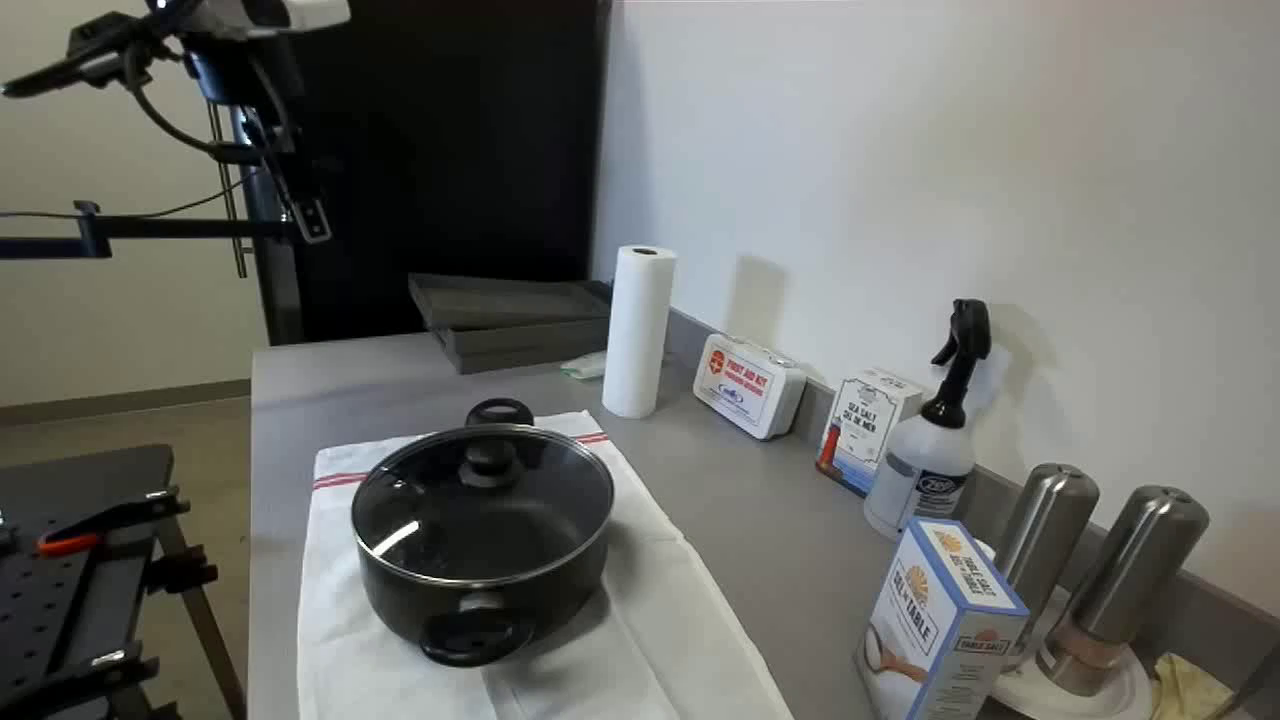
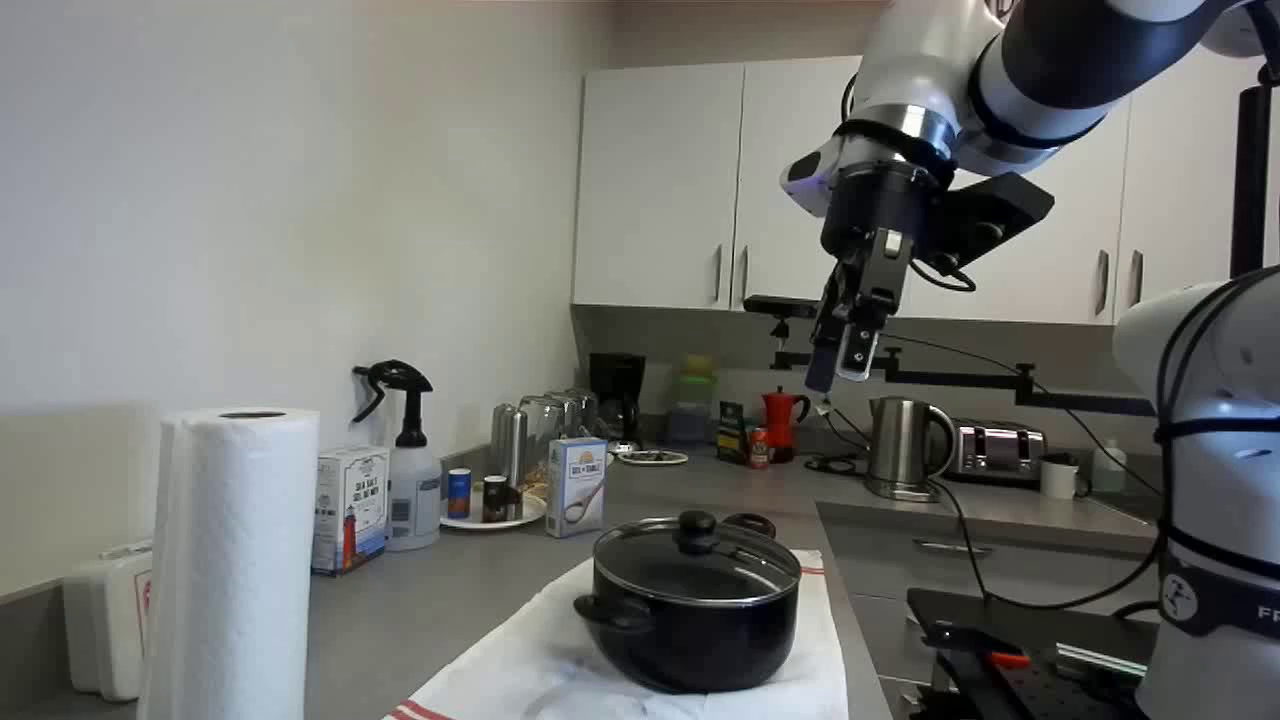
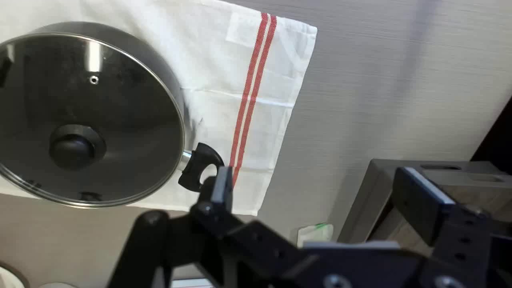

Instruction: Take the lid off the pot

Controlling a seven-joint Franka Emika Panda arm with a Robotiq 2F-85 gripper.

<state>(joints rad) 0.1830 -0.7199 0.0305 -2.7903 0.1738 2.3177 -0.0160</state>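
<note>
Lid [image 1: 500, 525] looks light, slick and breakable; I'd pinch its black knob [image 1: 490, 458] with my tool [image 2: 838, 370], its jaws standing apart.

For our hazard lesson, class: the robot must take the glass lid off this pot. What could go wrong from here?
The rounded knob might slip from the gripper, dropping the glass lid. The pot stands on a dish towel, so a sideways tug could slide both. The open gripper isn't above the knob, so a misaligned descent may bump a side handle.
</note>
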